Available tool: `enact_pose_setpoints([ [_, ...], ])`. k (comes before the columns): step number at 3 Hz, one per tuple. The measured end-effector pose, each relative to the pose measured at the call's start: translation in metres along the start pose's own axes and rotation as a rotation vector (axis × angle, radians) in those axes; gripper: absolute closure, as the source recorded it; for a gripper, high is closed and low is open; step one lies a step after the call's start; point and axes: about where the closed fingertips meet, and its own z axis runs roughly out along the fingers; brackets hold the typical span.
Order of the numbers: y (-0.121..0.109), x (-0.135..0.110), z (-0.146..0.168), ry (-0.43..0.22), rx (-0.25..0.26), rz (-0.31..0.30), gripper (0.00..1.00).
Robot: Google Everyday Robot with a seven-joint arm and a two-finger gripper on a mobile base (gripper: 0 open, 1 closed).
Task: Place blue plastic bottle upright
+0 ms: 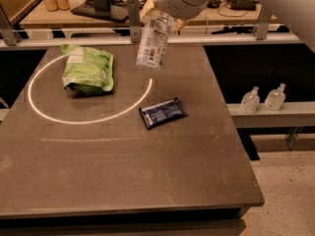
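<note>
The blue plastic bottle [153,41] is a clear bottle with a pale label. It hangs in the air over the back middle of the dark table [123,171], nearly upright, bottom end down and slightly tilted. My gripper [165,14] is at the top of the view and is shut on the bottle's upper end. The bottle's cap is hidden inside the gripper. The bottle's bottom is clear of the table surface.
A green packet [87,69] lies at the back left inside a bright ring of light [88,119]. A flat dark blue packet [163,113] lies near the table's middle. Two small pump bottles [263,99] stand on a shelf to the right. A rail [147,41] runs behind the table.
</note>
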Motion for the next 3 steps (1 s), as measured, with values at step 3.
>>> enact_pose_setpoints([
  [3, 0.0001, 0.0234, 0.0130, 0.119, 0.075, -0.231, 1.00],
])
